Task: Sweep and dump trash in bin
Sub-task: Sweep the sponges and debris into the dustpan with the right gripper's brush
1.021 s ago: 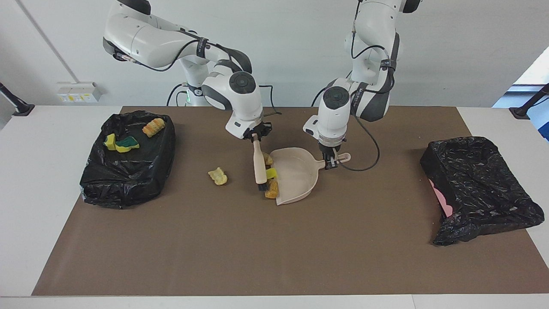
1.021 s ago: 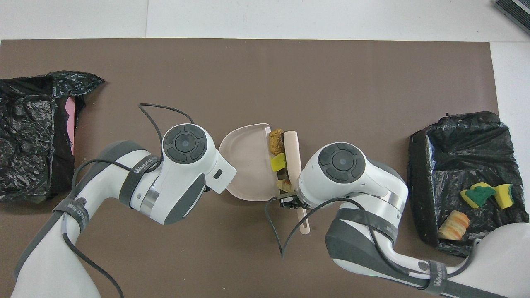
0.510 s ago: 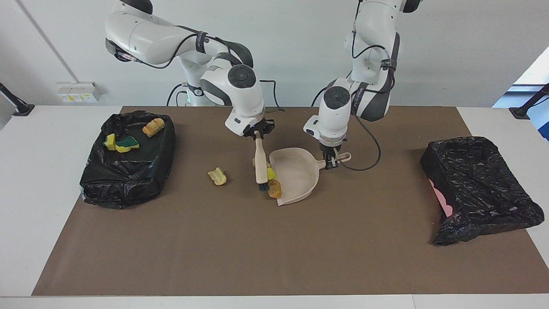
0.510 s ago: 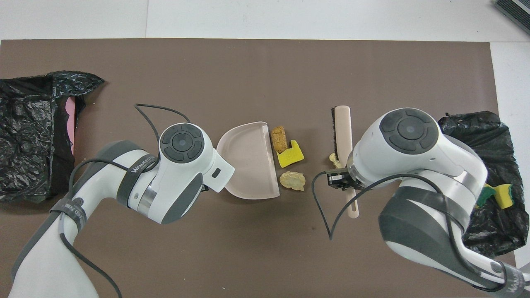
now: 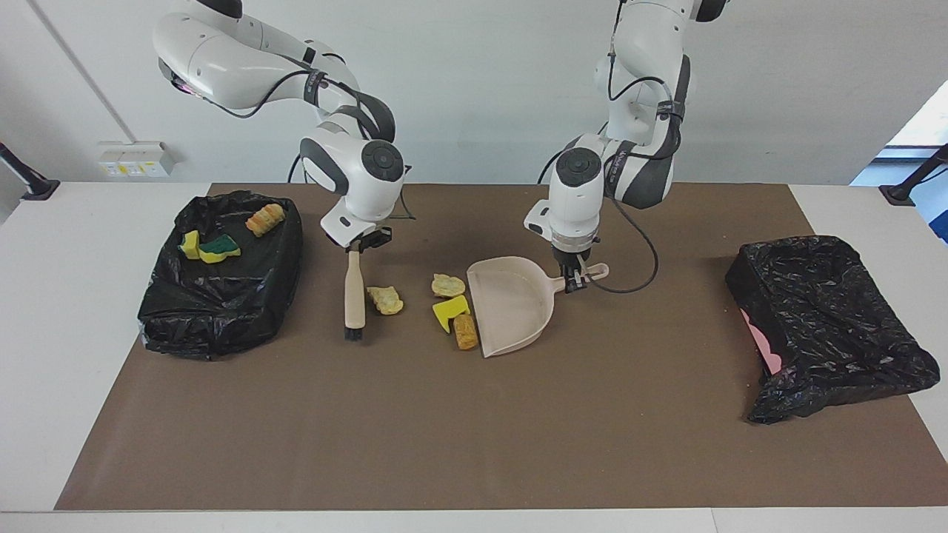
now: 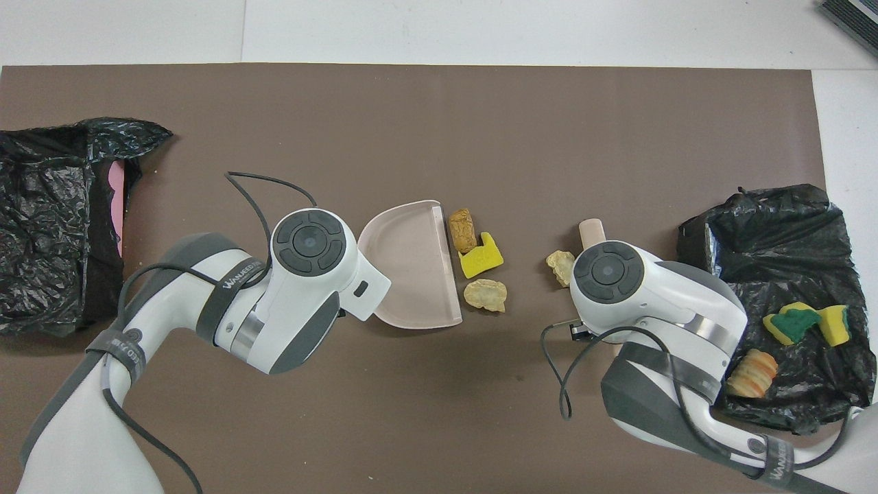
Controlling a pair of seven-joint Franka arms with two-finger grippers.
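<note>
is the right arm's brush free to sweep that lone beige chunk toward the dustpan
Probably yes: the brush, held by the right gripper, stands right beside the beige chunk, with other chunks between it and the dustpan.

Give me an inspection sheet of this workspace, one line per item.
Surface: brown mat over a white table.
Job's things: dustpan flat on the mat; three foam chunks at its mouth, a fourth chunk beside the brush; black-lined bin at the right arm's end holds three sponge pieces.
Clutter: second black-lined bin at the left arm's end, pink showing at its edge.
End effectors: left end effector shut on the dustpan's handle; right end effector shut on the brush.
Cables: black cable loops by the left wrist.
Surroundings: wall socket box.
</note>
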